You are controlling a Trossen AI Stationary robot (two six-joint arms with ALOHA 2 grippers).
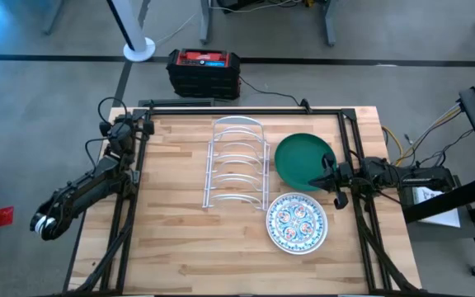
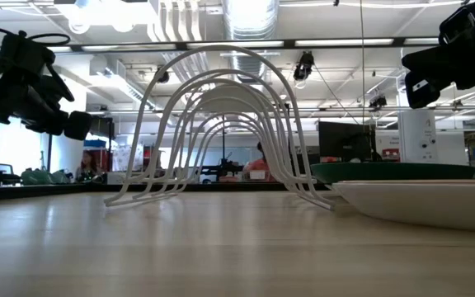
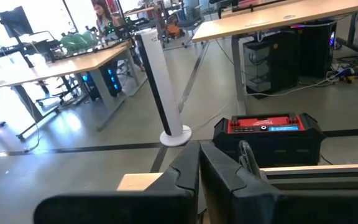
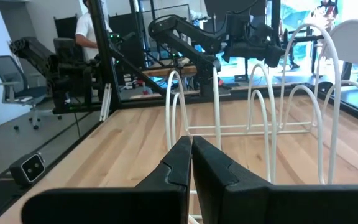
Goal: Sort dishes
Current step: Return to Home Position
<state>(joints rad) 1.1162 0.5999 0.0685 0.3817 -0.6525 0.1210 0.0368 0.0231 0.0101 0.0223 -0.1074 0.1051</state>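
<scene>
On the surface (image 1: 180,247), right of the bare wire rack (image 1: 237,161), lie the green dish (image 1: 299,157) and floral dish (image 1: 297,223), so unloading looks finished. The blue and plain white dishes are unseen. The right claw (image 1: 330,177), by the green dish's rim, and the left claw (image 1: 130,125), at the far left corner, both have fingers together, holding nothing.

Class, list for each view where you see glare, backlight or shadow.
Low view: ceiling lights gleam on the table; the wire rack stands backlit. Left wrist view: bright daylight washes out the far room. High view: glare on the floor at the far left, no hard shadows.
</scene>
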